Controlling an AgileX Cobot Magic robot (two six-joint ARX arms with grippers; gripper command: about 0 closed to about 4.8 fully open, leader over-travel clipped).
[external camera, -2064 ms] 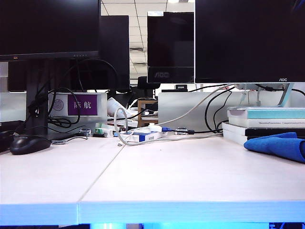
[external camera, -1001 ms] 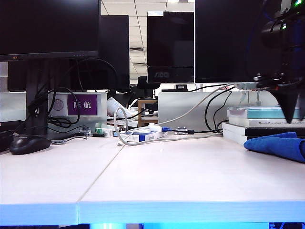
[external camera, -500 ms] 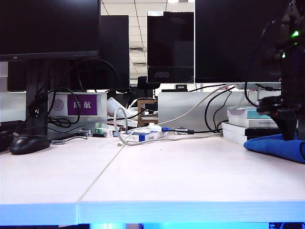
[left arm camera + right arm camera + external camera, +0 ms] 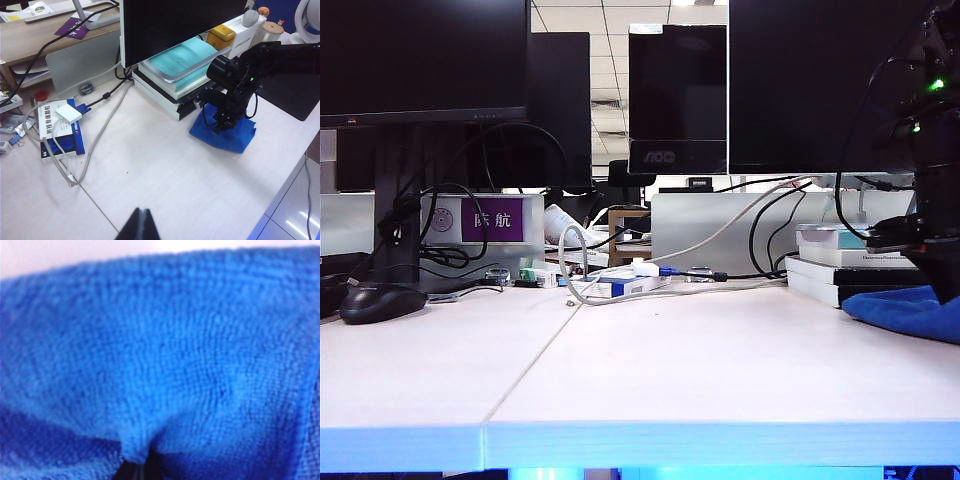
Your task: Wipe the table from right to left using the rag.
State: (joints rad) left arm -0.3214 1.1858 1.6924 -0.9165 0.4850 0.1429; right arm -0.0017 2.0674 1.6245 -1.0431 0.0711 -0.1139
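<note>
The royal-blue rag [image 4: 908, 312] lies on the pale table [image 4: 670, 370] at the far right, in front of a stack of books. My right gripper [image 4: 946, 288] points down into it. In the right wrist view the rag [image 4: 165, 350] fills the frame, and the right gripper [image 4: 140, 467] is shut on a pinched fold of it. In the left wrist view the rag [image 4: 227, 136] sits under the black right arm's gripper [image 4: 220, 126]. My left gripper [image 4: 141, 225] hovers shut and empty above the table [image 4: 165, 170], far from the rag.
Stacked books [image 4: 850, 262] and a monitor foot stand just behind the rag. A black mouse [image 4: 380, 302] lies at the left. Cables and a blue box [image 4: 620, 285] lie across the back middle. The panel seam [image 4: 535, 365] runs toward the front edge.
The right arm came down from above onto the rag and its jaws closed on the cloth. The rag's visible top now sits lower and further right.
</note>
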